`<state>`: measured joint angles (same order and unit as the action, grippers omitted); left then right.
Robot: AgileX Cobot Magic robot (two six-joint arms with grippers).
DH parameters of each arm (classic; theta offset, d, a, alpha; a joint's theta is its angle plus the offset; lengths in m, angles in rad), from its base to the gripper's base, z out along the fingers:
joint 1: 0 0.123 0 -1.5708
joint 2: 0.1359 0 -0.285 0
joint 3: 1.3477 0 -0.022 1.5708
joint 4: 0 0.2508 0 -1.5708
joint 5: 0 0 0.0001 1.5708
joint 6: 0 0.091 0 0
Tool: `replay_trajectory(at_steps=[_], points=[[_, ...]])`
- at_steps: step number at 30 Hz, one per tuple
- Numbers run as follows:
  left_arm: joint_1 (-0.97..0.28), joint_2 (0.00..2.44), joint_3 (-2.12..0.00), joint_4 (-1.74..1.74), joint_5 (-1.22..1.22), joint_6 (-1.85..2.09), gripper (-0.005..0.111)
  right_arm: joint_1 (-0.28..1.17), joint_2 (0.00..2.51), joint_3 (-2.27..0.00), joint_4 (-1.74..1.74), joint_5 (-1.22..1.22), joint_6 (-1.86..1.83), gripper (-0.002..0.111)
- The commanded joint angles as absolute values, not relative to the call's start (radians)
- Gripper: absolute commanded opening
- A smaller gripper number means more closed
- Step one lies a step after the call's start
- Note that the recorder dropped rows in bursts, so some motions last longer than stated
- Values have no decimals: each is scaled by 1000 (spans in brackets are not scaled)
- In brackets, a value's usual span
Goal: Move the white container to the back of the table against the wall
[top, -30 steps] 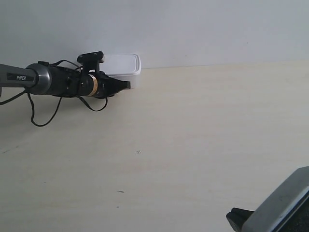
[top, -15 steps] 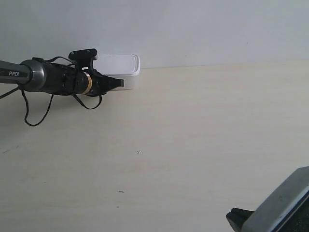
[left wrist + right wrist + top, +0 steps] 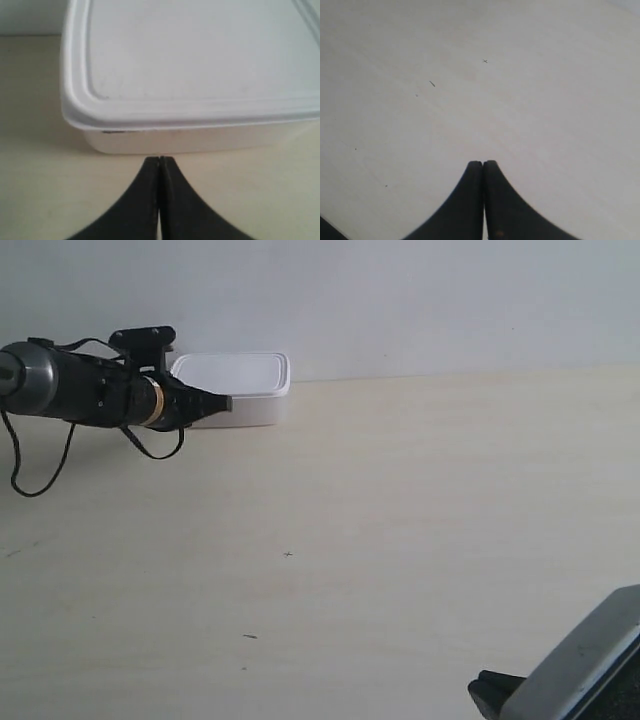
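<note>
Left wrist view: left hand (image 3: 160,160) pressed together, just beside the container (image 3: 200,65); it sits at the tabletop's (image 3: 420,520) back edge, against the wall (image 3: 400,300). Right hand (image 3: 483,164) likewise pressed together.

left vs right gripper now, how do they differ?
Left gripper points at the side of the white container, tips close to it; right gripper faces only bare table. Left gripper sits at the back by the wall; right gripper looks over the table's speckled middle. Both shut, holding nothing.

No legible txt anywhere; dark mark (image 3: 114,132) on white container (image 3: 190,65) unreadable.
</note>
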<state>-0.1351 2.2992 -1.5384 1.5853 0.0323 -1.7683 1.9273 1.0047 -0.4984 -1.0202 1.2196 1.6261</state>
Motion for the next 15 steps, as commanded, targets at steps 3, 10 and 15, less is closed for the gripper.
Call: replay_trajectory(at_steps=[3,10,15], points=[[-196,2030,-1330,1588,32,-1780,0,1923,1000,-494,-1047,1221,1618,0],[-299,1533,-1019,1522,48,-1821,0,1923,990,-494,-1046,1221,1598,0],[-340,1162,-795,1503,47,-1833,0,1923,843,-494,-1051,1221,1547,0]])
